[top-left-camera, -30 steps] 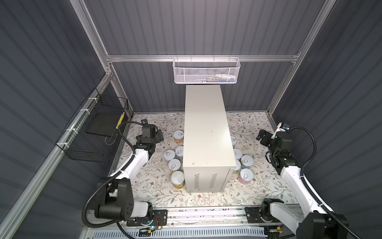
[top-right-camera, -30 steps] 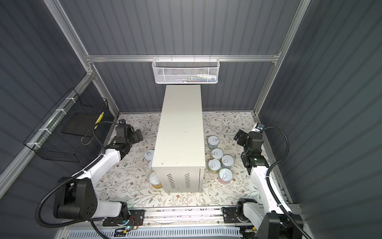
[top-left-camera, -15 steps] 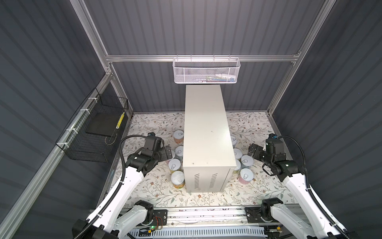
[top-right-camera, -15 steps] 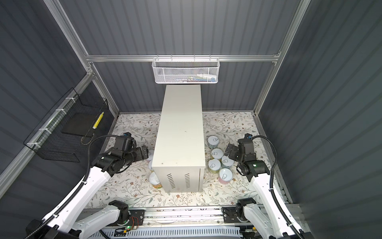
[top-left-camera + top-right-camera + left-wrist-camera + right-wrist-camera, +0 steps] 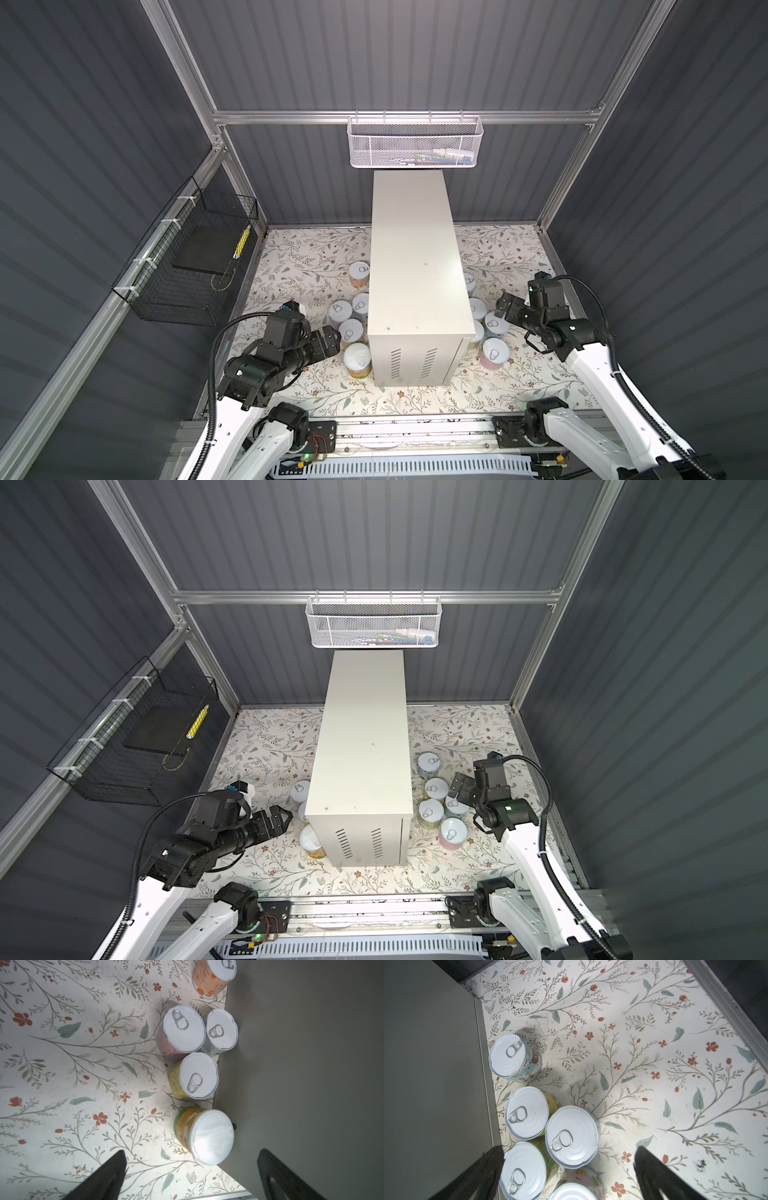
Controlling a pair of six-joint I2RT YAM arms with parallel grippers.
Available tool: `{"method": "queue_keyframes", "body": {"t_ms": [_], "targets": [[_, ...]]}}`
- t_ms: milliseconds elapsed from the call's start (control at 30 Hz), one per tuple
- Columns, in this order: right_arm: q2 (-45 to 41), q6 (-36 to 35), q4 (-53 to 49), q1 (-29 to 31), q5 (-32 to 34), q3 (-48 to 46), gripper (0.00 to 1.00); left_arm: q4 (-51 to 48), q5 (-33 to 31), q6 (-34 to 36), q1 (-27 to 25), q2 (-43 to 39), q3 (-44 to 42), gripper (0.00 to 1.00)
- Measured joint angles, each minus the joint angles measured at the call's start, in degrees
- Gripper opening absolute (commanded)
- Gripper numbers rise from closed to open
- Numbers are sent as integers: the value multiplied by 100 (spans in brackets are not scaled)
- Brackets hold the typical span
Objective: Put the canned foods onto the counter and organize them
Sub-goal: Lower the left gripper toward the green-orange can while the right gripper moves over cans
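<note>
Canned foods (image 5: pixel 351 331) stand upright on the floral tabletop (image 5: pixel 299 266) in two clusters, one against each long side of the counter (image 5: pixel 415 257). The left gripper (image 5: pixel 334 338) and right gripper (image 5: pixel 503 308) hang spread wide and empty, each just beside its nearest cluster.

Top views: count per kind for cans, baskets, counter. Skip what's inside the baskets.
cans: 10, all on the mat, 5 each side of the counter
baskets: 2, white mesh basket and black wire basket
counter: 1
total: 13
</note>
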Motion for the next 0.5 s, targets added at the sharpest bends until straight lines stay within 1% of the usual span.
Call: {"method": "queue_keyframes", "body": {"t_ms": [167,400,500], "targets": [[37,35,28,37,-26,-68,99,-35,203,-273,0,-114,-483,100],[142,39,120,37,-33,-101,99,-15,328,-365,0,175,-507,100],[273,39,181,37,-72,-109,99,170,439,-396,-20,448,-507,100]]}}
